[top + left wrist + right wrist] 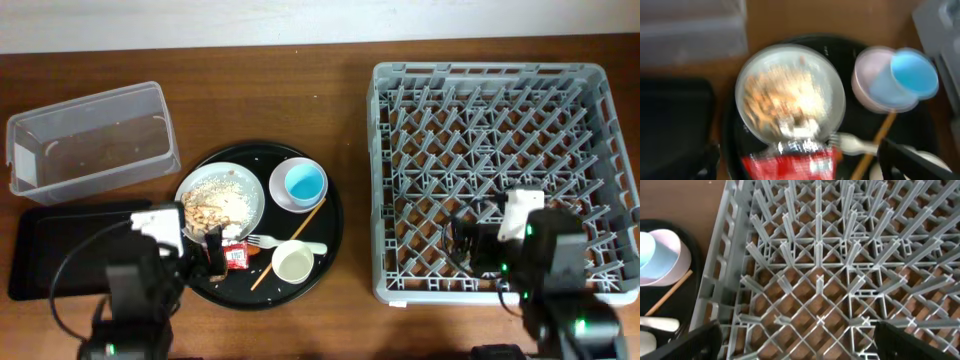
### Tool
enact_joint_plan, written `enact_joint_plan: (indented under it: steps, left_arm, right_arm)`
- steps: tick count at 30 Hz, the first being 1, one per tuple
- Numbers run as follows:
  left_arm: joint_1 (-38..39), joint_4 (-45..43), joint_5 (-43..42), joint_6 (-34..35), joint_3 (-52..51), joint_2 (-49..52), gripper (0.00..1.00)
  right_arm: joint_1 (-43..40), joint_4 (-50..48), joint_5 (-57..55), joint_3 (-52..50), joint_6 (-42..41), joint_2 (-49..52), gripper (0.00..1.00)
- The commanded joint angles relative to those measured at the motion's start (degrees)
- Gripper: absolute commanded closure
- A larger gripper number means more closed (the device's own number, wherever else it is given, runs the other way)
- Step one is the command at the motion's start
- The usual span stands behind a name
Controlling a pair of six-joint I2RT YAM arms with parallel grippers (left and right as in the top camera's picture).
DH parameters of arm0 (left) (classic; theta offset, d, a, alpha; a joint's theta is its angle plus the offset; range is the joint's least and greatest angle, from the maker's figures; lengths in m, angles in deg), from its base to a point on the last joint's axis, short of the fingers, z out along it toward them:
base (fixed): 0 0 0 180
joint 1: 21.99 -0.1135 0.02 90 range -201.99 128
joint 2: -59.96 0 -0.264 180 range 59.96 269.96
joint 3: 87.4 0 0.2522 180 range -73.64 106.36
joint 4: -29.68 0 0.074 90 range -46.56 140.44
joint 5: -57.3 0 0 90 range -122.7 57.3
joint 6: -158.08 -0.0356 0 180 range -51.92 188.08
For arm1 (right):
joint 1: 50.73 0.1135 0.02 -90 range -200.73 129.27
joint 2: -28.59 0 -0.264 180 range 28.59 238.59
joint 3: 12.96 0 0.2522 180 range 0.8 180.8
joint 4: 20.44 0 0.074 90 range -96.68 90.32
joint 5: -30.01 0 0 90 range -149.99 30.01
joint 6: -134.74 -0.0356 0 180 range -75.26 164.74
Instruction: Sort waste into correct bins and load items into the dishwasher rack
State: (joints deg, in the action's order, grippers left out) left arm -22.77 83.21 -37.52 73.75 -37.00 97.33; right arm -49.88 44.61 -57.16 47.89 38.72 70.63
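Observation:
A black round tray [330, 240] holds a plate of food scraps [222, 198], a pink bowl with a blue cup in it [303, 184], a white cup [293, 262], a white fork [262, 241], a wooden chopstick [290, 243] and a red sauce packet [237, 256]. My left gripper [213, 254] is open at the tray's front left. In the blurred left wrist view the packet [790, 162] lies between the spread fingers [800, 169]. My right gripper [458, 243] is open and empty over the grey dishwasher rack [400, 90], whose grid [815, 280] shows between the fingers [797, 335].
A clear plastic bin [90, 140] stands at the back left. A flat black bin [50, 250] lies in front of it, beside my left arm. The rack fills the right side of the table. Bare wood lies between tray and rack.

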Motion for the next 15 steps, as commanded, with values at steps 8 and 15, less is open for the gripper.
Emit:
enact_joint_plan:
  steps: [8,15]
  left_arm:
    - [0.2,1.5,-10.4,1.1,5.2,22.8,0.01]
    - [0.2,-3.5,-10.2,1.1,5.2,37.6,0.01]
  right_arm:
    - [0.3,5.8,1.6,6.9,-0.5,14.7,0.01]
    - [0.3,6.2,1.6,6.9,-0.5,14.7,0.01]
